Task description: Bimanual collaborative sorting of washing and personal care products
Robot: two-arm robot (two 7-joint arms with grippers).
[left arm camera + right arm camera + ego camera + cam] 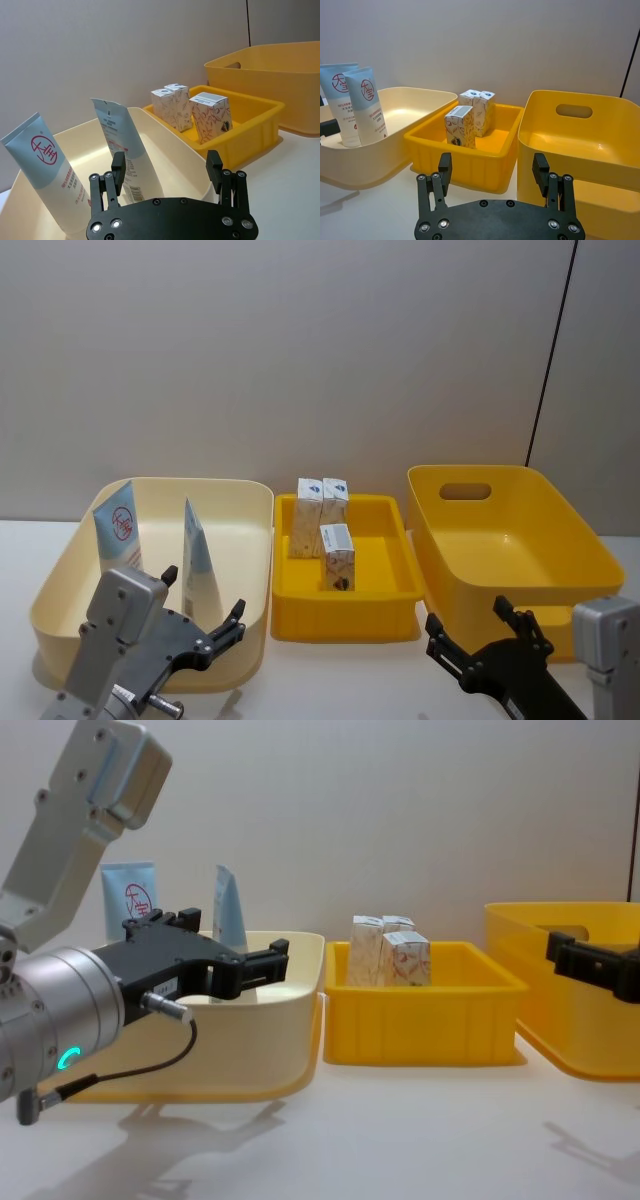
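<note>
Two tall white tubes with light-blue tops, one (118, 525) showing a red round logo and the other (197, 555) edge-on, stand upright in the cream bin (60, 585) on the left. Three small cream cartons (337, 548) stand in the small yellow tray (345, 615) in the middle. My left gripper (203, 592) hovers open over the cream bin's near right corner, holding nothing. In the left wrist view the gripper (166, 162) sits just in front of the edge-on tube (117, 137). My right gripper (466, 614) is open and empty, in front of the large yellow bin (575, 540).
The large yellow bin has a handle slot (465, 491) and holds nothing. All three containers sit side by side, close together, on a white table (340, 680), with a plain grey wall behind. Free table surface lies along the near edge.
</note>
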